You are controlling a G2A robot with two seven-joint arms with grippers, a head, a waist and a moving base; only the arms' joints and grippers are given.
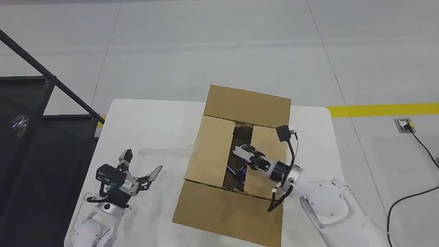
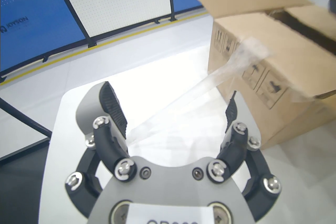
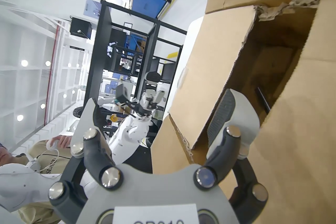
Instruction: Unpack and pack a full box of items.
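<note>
Left tool [image 1: 142,166] hovers over near-left part of white desk [image 1: 147,120], fingers spread, nothing held. Strip of clear tape [image 2: 199,86] trails from box side toward it. Cardboard box [image 1: 209,152] sits mid-desk, outer flaps folded out, inner flaps parted, dark gap between. Right tool [image 1: 241,153] over that gap, released: one finger [image 3: 228,114] inside, flap edge between fingers.

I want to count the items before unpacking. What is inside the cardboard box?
Through the gap between its flaps, the cardboard box shows only a dark interior, a thin pale object and a dark one with a blue-purple sheen. The flaps cover everything else.
</note>
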